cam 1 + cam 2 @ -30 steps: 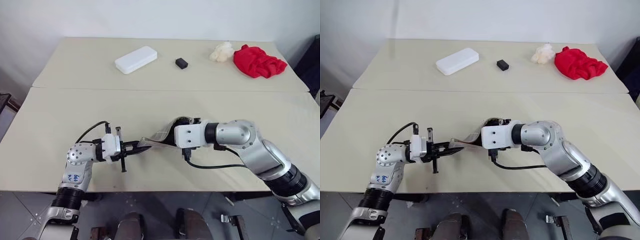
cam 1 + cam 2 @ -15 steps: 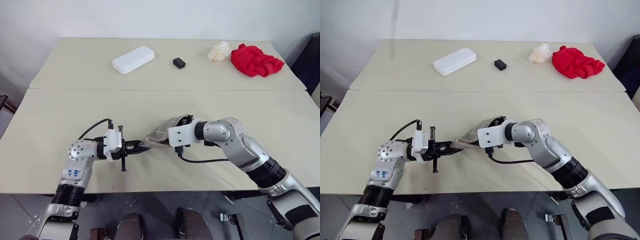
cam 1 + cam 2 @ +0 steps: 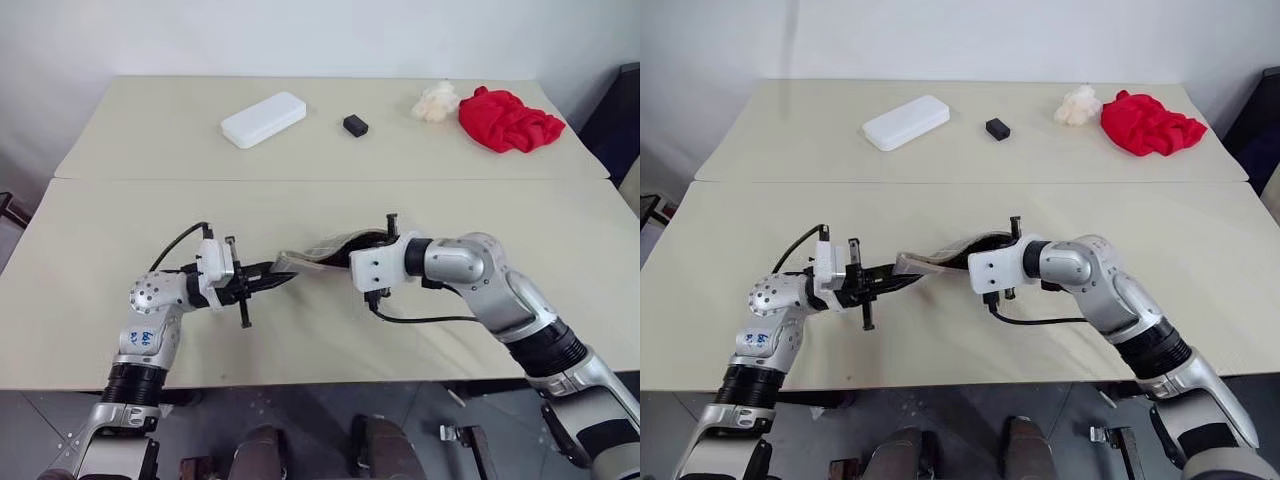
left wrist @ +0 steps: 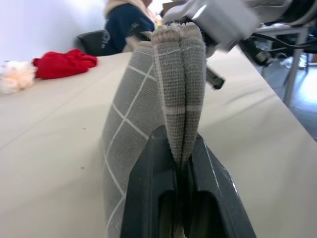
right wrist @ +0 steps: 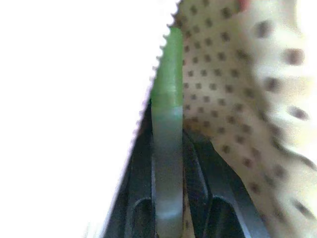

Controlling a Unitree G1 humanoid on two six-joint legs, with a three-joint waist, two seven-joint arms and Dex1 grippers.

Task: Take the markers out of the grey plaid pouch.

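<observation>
Now the desk (image 3: 120, 230) carries the pouch work near the middle of its front half, with the white case (image 3: 263, 119), the small black block (image 3: 355, 125), the pale crumpled lump (image 3: 436, 101) and the red cloth (image 3: 508, 118) along the back edge, the last two side by side. Between the arms hangs the grey plaid pouch (image 3: 322, 250), lifted clear of the surface and stretched level. The left gripper (image 3: 272, 281) is clamped tight on the pouch's folded fabric end, as the left wrist view shows, fabric (image 4: 176, 99) pinched between both jaws. The right gripper (image 5: 168, 163), reaching into the speckled lining from the other end, has narrowed from wide apart a second ago to closed on the lime-green marker (image 5: 167, 104), which stands between its jaws inside the pouch mouth. The left arm has also raised its end of the pouch slightly.

That closing suggests the first marker is secured and ready to be drawn out; the dark marker cannot be made out. Bare surface lies to the right and toward the front edge, giving room to withdraw and set the marker down.
</observation>
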